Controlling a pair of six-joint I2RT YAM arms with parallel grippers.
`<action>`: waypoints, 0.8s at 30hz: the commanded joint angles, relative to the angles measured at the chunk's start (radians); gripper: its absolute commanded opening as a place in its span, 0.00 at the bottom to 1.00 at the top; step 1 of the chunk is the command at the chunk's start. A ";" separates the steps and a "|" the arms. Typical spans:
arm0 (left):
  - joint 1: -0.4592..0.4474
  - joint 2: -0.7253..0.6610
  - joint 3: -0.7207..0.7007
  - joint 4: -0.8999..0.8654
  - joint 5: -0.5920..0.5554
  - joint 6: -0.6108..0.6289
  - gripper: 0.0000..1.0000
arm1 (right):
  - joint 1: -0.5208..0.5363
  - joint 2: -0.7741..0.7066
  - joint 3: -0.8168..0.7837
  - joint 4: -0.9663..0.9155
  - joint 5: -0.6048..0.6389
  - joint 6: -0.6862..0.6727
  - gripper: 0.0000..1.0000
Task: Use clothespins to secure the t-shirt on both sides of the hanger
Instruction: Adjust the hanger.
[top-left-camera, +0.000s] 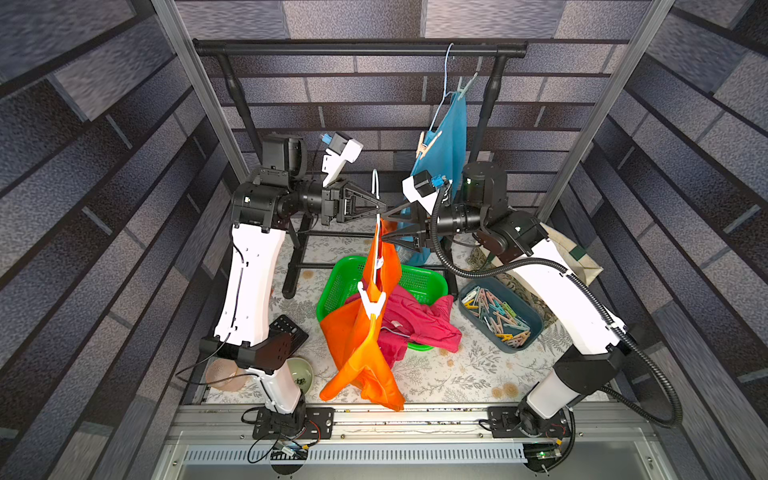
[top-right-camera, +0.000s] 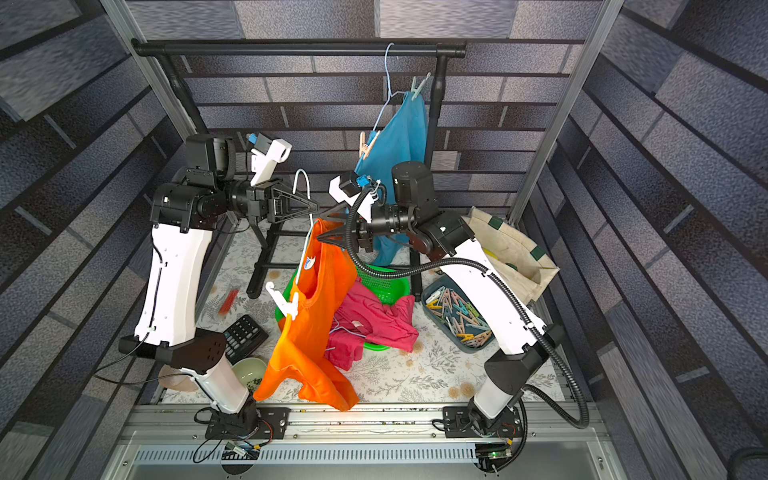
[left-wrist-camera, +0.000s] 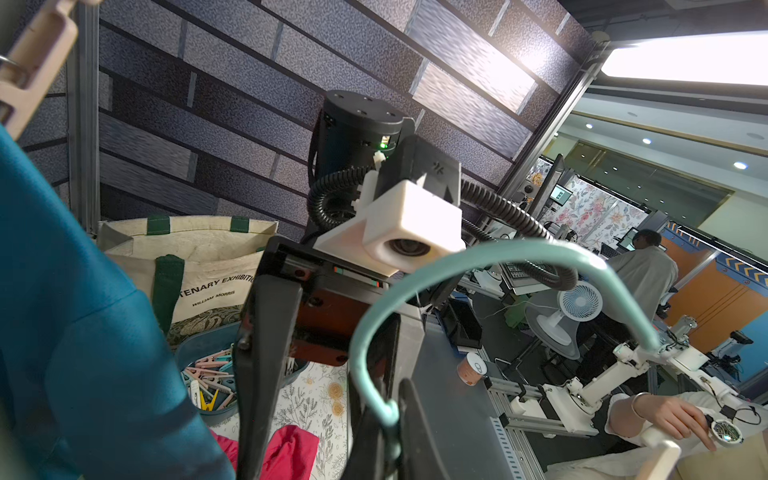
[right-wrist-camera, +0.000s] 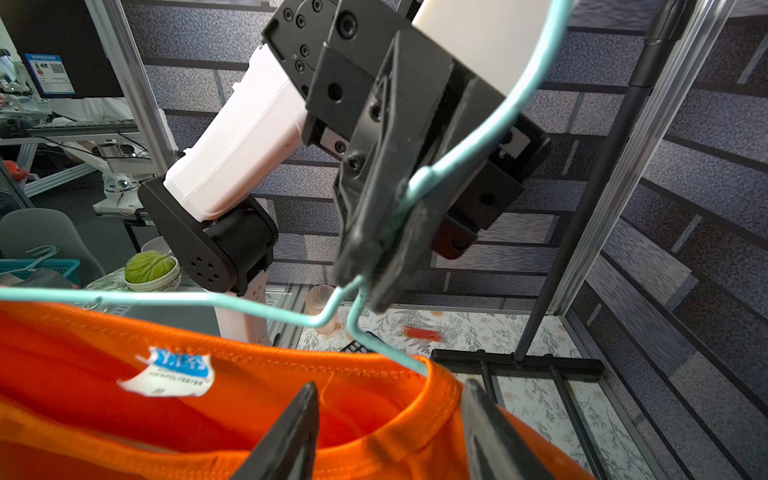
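**Second shoulder not yet pinned**

Noted black clothes rack (top-left-camera: 357, 48) across the upper frame, with teal shirt (top-left-camera: 449, 133) hung and pinned at its right end. Found orange t-shirt (top-left-camera: 365, 332) at frame centre in both top views, raised off the table on mint hanger (right-wrist-camera: 166, 296). Logged blue tub (top-left-camera: 532, 332) of clothespins (top-left-camera: 496, 313) right of centre, apart from the shirt. Read left gripper (right-wrist-camera: 365, 282) as clamped tight on the hanger neck, carrying the load. Read right gripper (right-wrist-camera: 390, 436) as jaws apart and empty, straddling the orange collar by the upper shoulder; contact unclear. Counted one white clothespin (top-left-camera: 371, 303), on the lower shoulder only.

Judged half done. Next, probably: back right gripper off the collar, fetch a pin from the tub, squeeze its tail, then seat it over cloth and wire on the bare shoulder.
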 joint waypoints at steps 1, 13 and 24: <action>-0.022 0.009 0.028 -0.017 0.110 0.012 0.00 | 0.001 0.025 0.045 0.107 -0.056 0.068 0.53; -0.043 0.028 0.074 -0.010 0.026 -0.040 0.80 | 0.008 0.022 0.044 0.070 -0.031 0.089 0.01; -0.005 -0.101 0.053 0.064 -0.940 -0.207 1.00 | 0.007 -0.183 -0.139 -0.108 0.383 -0.014 0.00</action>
